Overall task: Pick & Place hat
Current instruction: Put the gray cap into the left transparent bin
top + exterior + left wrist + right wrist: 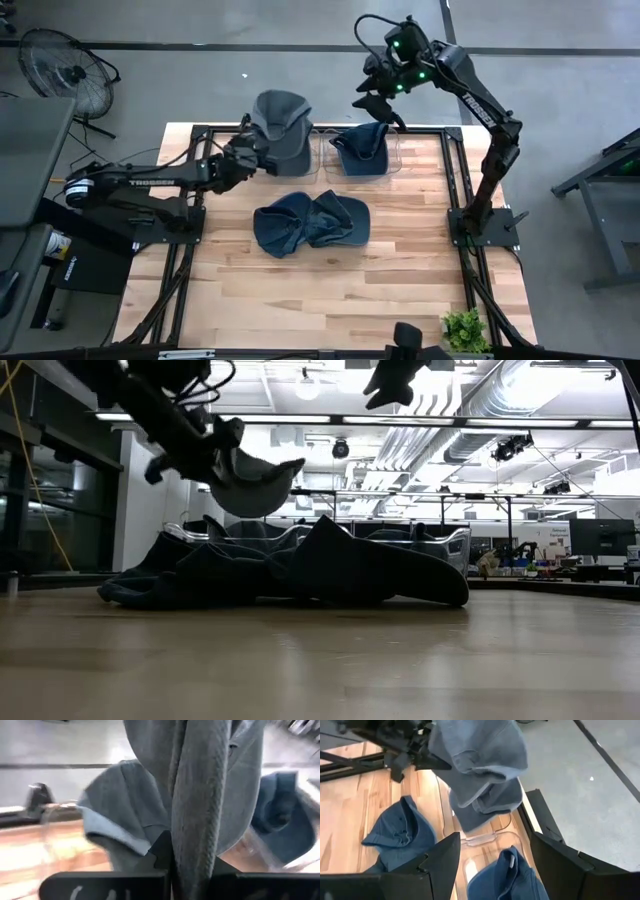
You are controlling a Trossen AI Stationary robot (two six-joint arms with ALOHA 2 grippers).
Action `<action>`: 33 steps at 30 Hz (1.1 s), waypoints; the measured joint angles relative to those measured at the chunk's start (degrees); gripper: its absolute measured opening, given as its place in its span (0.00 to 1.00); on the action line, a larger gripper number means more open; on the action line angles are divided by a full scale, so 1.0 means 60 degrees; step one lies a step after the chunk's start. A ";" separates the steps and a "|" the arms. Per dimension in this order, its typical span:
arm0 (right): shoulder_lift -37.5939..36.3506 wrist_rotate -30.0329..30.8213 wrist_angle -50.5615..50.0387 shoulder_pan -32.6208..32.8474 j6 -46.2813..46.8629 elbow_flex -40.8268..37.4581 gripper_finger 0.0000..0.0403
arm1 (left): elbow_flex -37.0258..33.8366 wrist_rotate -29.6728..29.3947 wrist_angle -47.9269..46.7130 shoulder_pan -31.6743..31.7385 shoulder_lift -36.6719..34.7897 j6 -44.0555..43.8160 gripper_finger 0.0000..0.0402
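Note:
My left gripper (247, 153) is shut on a grey hat (281, 110), which shows lifted off the table in the low view (252, 482). Under it, a second grey hat (292, 155) lies in a clear bin (482, 839) at the table's far side. A blue hat (362, 148) lies in the neighbouring clear bin. Two more blue hats (310, 221) rest in a heap on the middle of the table. My right gripper (495, 865) is open and raised above the bin with the blue hat (506, 876), touching nothing. My left gripper pinches a bunched fold of the grey hat's cloth (196, 827) between its two fingers, coming roughly level from the table's left. The hat is lifted clear and hangs past the fingers above the bin; which part of the hat the fold belongs to cannot be told.
A black metal frame (200, 130) borders the wooden table top. A small green plant (465, 328) stands at the near right corner. A floor fan (60, 65) stands beyond the far left corner. Bare wood lies toward the near edge (320, 300).

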 joint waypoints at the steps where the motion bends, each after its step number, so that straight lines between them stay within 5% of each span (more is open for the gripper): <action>1: 0.0000 -0.0004 -0.0055 0.0000 -0.0036 0.0000 0.59 | -0.0186 0.0229 0.0382 0.0104 0.0016 -0.0146 0.01; 11: 0.0000 -0.0004 -0.0143 0.0000 -0.0201 0.0000 0.59 | -0.0731 0.1745 0.1320 0.0845 0.0304 -0.0563 0.01; 29: 0.0004 -0.0004 -0.0139 0.0004 -0.0208 0.0000 0.59 | -0.0708 0.3063 0.1558 0.1533 0.1616 -0.0607 0.01; 33: 0.0004 -0.0002 -0.0135 0.0004 -0.0208 0.0000 0.59 | -0.0708 0.3150 0.1502 0.1518 0.1652 -0.0638 0.07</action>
